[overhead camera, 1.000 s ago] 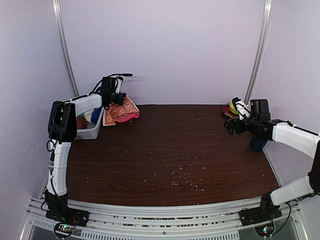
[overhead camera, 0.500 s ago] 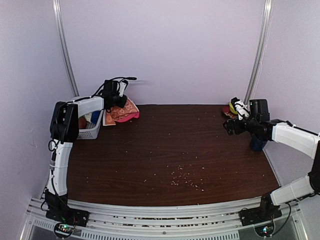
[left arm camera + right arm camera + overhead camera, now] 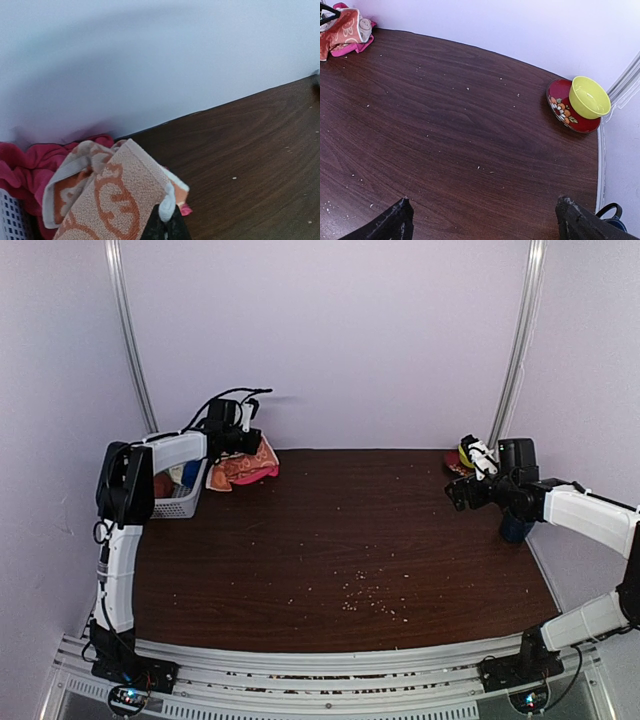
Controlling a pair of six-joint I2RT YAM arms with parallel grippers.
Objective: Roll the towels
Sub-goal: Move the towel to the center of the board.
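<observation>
Left claw (image 3: 244,440) clamps peach-orange patterned cloth towel (image 3: 245,466), upper left
Edge grip, likely for spreading it flat; right claw (image 3: 482,210) gapes, empty

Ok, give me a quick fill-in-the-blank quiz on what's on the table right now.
The left hand is shut on the peach-orange towel; the plain towel under it is ____.
The plate under the yellow bowl is ____.
The right hand is ____.
Missing: pink; red; open.
</observation>
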